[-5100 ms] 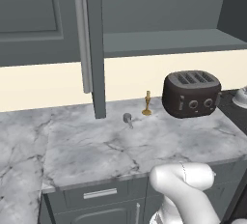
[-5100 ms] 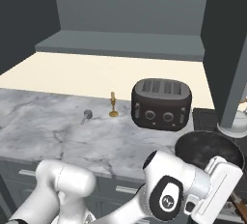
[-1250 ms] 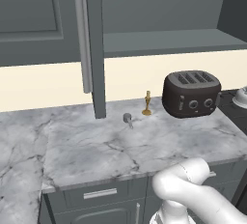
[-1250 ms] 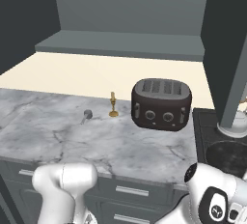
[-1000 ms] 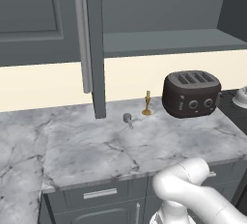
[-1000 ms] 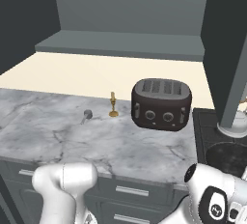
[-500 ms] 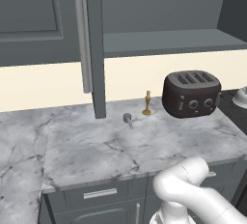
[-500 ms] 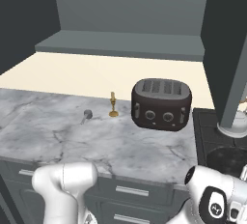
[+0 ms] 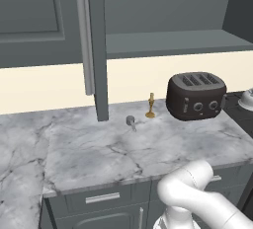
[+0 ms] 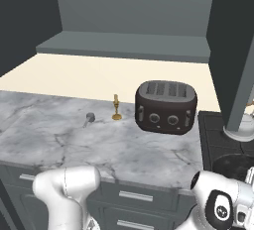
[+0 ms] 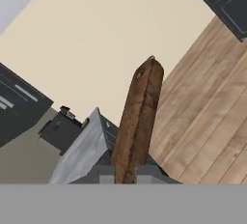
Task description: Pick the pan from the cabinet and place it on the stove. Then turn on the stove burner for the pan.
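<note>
In the left base view the cabinet [image 9: 163,40] is standing open above the worktop [image 9: 99,154], and its grey shelf is carrying nothing that I can make out. A dark four-slot toaster [image 9: 195,95] is sitting at the worktop's right back corner, just beside the black edge of the stove [image 9: 241,117].

In the right base view the stove [image 10: 211,130] is lying beyond the worktop's right edge. A dark round shape that I am taking for the pan [image 10: 229,167] is showing low over the stove's front part, just above the white arm. Whether it is resting on the glass or hanging clear of it I cannot tell.

In the hand view the hand [image 11: 124,170] is clamping tight on a brown, wood-looking handle [image 11: 137,117], which is running straight out from between the fingertips [image 11: 106,172]. Judging by the task, this is the pan's handle, though the bowl itself is lying out of frame.

The pan is looking stiff and fairly light, but gripping it at the handle is putting the weight far out, so it is likely wanting to tip or twist. A hold close to the bowl would be steadier.

Apart from the maker's logo on the white arm, no brand, label or legible writing is appearing anywhere, not even on the toaster's front.
</note>
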Tool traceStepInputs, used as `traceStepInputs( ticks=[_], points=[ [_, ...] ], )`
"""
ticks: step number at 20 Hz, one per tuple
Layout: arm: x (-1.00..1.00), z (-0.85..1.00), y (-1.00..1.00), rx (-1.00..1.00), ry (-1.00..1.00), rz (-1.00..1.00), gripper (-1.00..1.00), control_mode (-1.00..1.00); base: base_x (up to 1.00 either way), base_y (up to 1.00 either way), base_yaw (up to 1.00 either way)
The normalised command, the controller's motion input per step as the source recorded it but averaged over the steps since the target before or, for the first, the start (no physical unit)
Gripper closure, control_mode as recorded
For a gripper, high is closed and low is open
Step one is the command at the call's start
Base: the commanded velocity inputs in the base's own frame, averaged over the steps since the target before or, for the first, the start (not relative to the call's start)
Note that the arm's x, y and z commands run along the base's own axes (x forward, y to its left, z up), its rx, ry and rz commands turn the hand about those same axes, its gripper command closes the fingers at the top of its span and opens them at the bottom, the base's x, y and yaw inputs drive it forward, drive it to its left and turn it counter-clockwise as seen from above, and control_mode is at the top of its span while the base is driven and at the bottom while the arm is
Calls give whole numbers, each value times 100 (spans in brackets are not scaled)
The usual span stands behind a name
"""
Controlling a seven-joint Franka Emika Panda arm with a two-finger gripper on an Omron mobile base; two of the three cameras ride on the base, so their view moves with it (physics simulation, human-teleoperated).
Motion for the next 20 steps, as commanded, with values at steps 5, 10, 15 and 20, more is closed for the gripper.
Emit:
traceStepInputs(
  ticks=[5, 10, 15, 20],
  points=[
    [29, -19, -4, -5, 0, -2, 100, -100, 0, 0, 0],
    [25, -22, -7, -5, 0, -2, 100, -100, 0, 0, 0],
    [22, -21, -9, -3, 0, -1, 100, -100, 0, 0, 0],
    [23, -22, -9, -3, 0, -1, 100, -100, 0, 0, 0]
  ],
)
